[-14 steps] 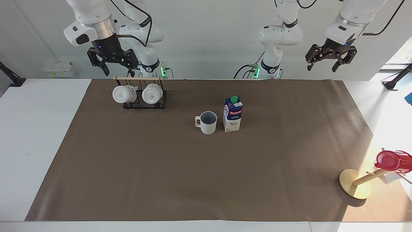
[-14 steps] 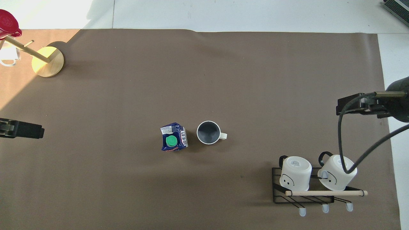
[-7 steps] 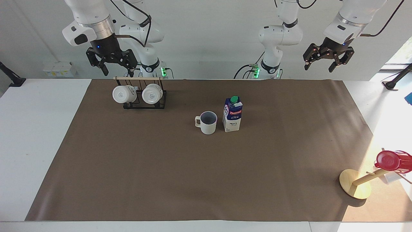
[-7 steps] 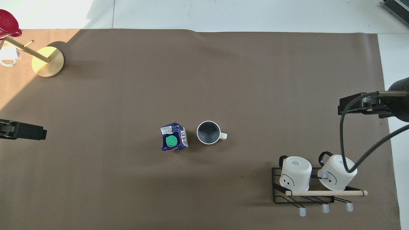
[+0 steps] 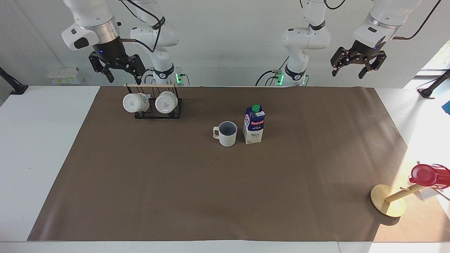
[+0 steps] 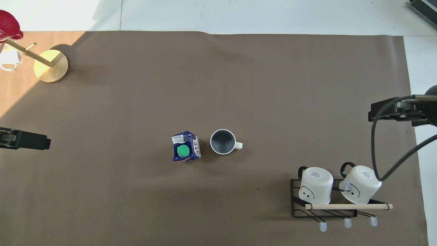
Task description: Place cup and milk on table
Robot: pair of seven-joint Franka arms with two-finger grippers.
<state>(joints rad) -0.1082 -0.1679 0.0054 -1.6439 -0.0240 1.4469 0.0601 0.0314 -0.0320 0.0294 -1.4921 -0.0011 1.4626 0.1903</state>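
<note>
1. I see the cup (image 5: 227,133) standing upright on the brown mat (image 5: 175,182) near the middle of the table (image 5: 42,147), its open mouth up and its grey-blue inside showing.
2. The cup's squarish handle (image 5: 215,132) points toward the right arm's end of the table.
3. The milk (image 5: 254,124) stands upright just beside the cup, on the side toward the left arm's end — a narrow gap separates them, and its green cap (image 6: 183,150) is on top.
4. From my overhead view the two sit side by side, about level with each other, with bare mat all around them.
5. The left gripper (image 5: 352,68) hangs high in the air over the mat at the left arm's end; its fingers are spread apart and hold nothing.
6. The right gripper (image 5: 123,74) hangs high over the mat, farther from the robots than the black wire rack (image 5: 158,110); its fingers also stand apart, with nothing between them.
7. That rack sits on the mat nearer to the robots than the cup, toward the right arm's end, and carries two glossy white mugs (image 5: 135,102) tipped on their sides under a wooden bar (image 5: 150,85).
8. Well apart from everything — farther from the robots, at the left arm's end — a wooden stand (image 5: 388,205) with a round base holds a red cup (image 5: 426,175).
</note>
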